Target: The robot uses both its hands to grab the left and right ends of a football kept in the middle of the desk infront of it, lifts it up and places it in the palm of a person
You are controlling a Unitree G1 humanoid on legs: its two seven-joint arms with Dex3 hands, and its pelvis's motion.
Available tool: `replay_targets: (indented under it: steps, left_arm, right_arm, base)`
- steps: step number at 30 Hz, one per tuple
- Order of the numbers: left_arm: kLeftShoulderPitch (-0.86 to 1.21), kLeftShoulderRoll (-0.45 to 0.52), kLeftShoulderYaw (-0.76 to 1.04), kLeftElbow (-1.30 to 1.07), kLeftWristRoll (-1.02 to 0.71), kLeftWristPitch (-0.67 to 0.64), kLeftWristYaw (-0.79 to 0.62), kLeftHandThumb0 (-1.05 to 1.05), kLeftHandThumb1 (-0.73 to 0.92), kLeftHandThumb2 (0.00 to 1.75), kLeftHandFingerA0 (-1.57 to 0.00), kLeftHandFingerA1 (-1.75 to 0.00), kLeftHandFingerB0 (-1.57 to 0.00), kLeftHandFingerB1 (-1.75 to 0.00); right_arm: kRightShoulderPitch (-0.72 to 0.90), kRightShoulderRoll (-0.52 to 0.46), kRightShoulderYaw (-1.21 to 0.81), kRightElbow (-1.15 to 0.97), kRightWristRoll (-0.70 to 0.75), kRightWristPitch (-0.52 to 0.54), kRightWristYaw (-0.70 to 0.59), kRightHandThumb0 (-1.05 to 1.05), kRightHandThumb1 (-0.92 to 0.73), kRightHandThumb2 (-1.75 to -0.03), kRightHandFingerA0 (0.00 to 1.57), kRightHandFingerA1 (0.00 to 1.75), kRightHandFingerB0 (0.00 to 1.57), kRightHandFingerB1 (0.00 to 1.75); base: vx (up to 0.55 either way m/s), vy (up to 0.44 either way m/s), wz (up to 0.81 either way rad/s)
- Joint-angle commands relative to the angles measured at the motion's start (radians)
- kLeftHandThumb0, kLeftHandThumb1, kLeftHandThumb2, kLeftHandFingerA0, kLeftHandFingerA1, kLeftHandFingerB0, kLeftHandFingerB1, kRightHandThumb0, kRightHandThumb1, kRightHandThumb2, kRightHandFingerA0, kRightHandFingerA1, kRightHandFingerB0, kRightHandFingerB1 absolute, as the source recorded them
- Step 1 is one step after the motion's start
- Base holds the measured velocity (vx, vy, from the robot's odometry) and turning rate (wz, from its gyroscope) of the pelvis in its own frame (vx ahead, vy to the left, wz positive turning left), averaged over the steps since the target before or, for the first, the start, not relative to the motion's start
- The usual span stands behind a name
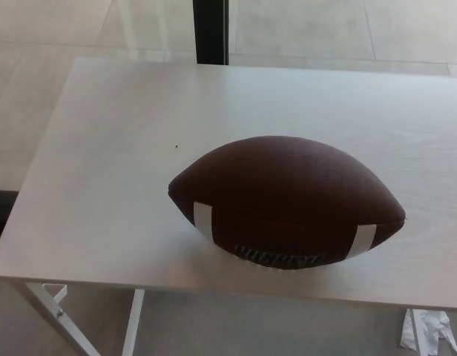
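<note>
The football [286, 200] lies near the desk's [102, 170] front edge; pebbled, firm, light, likely to roll. Its tapered ends suit gripping. Neither robot hand shows, so their state cannot be told.

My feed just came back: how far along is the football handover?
Nothing looks done yet. The football lies on the desk, its laces toward the near edge. Neither robot hand is in view, and no person's palm shows. Grasping both ends, lifting and handing over all remain.
</note>
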Motion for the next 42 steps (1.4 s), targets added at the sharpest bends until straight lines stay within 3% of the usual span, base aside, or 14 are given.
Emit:
replay_targets:
  steps: [1, 5, 8, 11, 12, 14, 16, 17, 18, 20, 26, 28, 31, 42]
  left_arm:
    - [-0.012, 0.014, 0.197, -0.079, -0.242, 0.022, -0.09, -0.74, 0.5, 0.9, -0.66, -0.66, -0.39, -0.52]
    - [-0.075, 0.017, 0.222, -0.147, -0.228, -0.01, -0.028, -0.81, 0.69, 0.61, -0.73, -0.49, -0.49, -0.39]
    - [-0.132, 0.044, 0.211, -0.279, -0.224, 0.052, -0.013, -0.79, 0.74, 0.62, -0.74, -0.48, -0.47, -0.37]
    - [-0.213, 0.062, 0.209, -0.388, -0.246, 0.127, 0.01, -0.82, 0.7, 0.62, -0.82, -0.45, -0.55, -0.37]
    - [-0.23, 0.067, 0.207, -0.403, -0.25, 0.126, 0.002, -0.86, 0.69, 0.62, -0.81, -0.46, -0.56, -0.37]
    - [-0.335, 0.091, 0.193, -0.49, -0.281, 0.187, 0.02, -0.95, 0.61, 0.62, -0.88, -0.46, -0.67, -0.4]
    - [-0.367, 0.101, 0.175, -0.532, -0.277, 0.212, 0.014, -0.96, 0.6, 0.64, -0.84, -0.47, -0.63, -0.42]
    - [-0.442, 0.103, 0.149, -0.612, -0.296, 0.264, 0.043, -0.88, 0.66, 0.62, -0.75, -0.42, -0.54, -0.36]
    - [-0.494, 0.099, 0.129, -0.675, -0.309, 0.291, 0.061, -0.84, 0.68, 0.62, -0.67, -0.43, -0.51, -0.37]
    - [-0.514, 0.091, 0.125, -0.711, -0.317, 0.31, 0.064, -0.79, 0.72, 0.62, -0.57, -0.46, -0.45, -0.37]
    - [-0.696, 0.041, 0.038, -0.838, -0.363, 0.405, 0.089, -0.68, 0.84, 0.64, -0.31, -0.5, -0.25, -0.37]
    - [-0.705, 0.005, -0.011, -0.873, -0.351, 0.41, 0.086, -0.72, 0.82, 0.64, -0.34, -0.55, -0.27, -0.41]
    - [-0.672, -0.059, -0.08, -0.957, -0.35, 0.443, 0.097, -0.69, 0.64, 1.07, -0.37, -0.64, -0.15, -0.49]
    - [-0.574, -0.179, -0.267, -1.016, -0.293, 0.452, 0.087, -0.76, 0.85, 0.66, -0.31, -0.6, -0.24, -0.42]
  right_arm:
    - [0.022, -0.029, -0.21, -0.142, 0.262, 0.05, 0.109, -0.85, -0.85, -0.65, 0.42, 0.56, 0.06, 0.29]
    - [-0.055, -0.026, -0.289, -0.273, 0.35, 0.167, 0.066, -0.84, -0.69, -1.08, 0.32, 0.59, 0.06, 0.18]
    - [-0.106, -0.038, -0.316, -0.401, 0.361, 0.197, 0.016, -0.88, -0.88, -0.68, 0.38, 0.53, 0.08, 0.29]
    - [-0.179, -0.049, -0.338, -0.48, 0.38, 0.229, -0.026, -0.92, -0.75, -1.08, 0.35, 0.6, 0.1, 0.41]
    - [-0.201, -0.047, -0.346, -0.496, 0.398, 0.243, -0.032, -0.82, -0.87, -0.66, 0.39, 0.53, 0.11, 0.3]
    - [-0.289, -0.049, -0.344, -0.59, 0.445, 0.31, -0.072, -0.82, -0.89, -0.67, 0.35, 0.54, 0.09, 0.31]
    - [-0.329, -0.045, -0.337, -0.631, 0.435, 0.337, -0.102, -0.86, -0.74, -1.09, 0.38, 0.62, 0.09, 0.42]
    - [-0.393, -0.032, -0.292, -0.708, 0.42, 0.348, -0.144, -0.85, -0.88, -0.66, 0.47, 0.55, 0.2, 0.36]
    - [-0.441, -0.022, -0.254, -0.752, 0.403, 0.342, -0.158, -0.84, -0.72, -1.09, 0.39, 0.59, 0.14, 0.47]
    - [-0.464, -0.015, -0.241, -0.777, 0.394, 0.355, -0.161, -0.85, -0.88, -0.66, 0.45, 0.49, 0.26, 0.38]
    - [-0.578, 0.059, -0.017, -0.949, 0.259, 0.374, -0.199, -0.88, -0.68, -1.02, 0.24, 0.48, 0.21, 0.43]
    - [-0.586, 0.11, 0.062, -0.995, 0.236, 0.401, -0.214, -0.86, -0.91, -0.68, 0.27, 0.36, 0.2, 0.27]
    - [-0.553, 0.167, 0.138, -1.04, 0.265, 0.439, -0.184, -0.89, -0.89, -0.68, 0.26, 0.34, 0.19, 0.27]
    - [-0.417, 0.387, 0.319, -1.033, 0.248, 0.462, -0.193, -0.8, -0.75, -1.01, 0.2, 0.49, 0.15, 0.4]
  base:
    - [0.0, 0.0, 0.0]
    - [0.0, 0.0, 0.0]
    - [0.0, 0.0, 0.0]
    - [0.0, 0.0, 0.0]
    - [0.0, 0.0, 0.0]
    - [0.0, 0.0, 0.0]
    - [0.0, 0.0, 0.0]
    - [0.0, 0.0, 0.0]
    - [0.0, 0.0, 0.0]
    - [0.0, 0.0, 0.0]
    - [0.0, 0.0, 0.0]
    - [0.0, 0.0, 0.0]
    - [0.0, 0.0, 0.0]
    - [0.0, 0.0, 0.0]
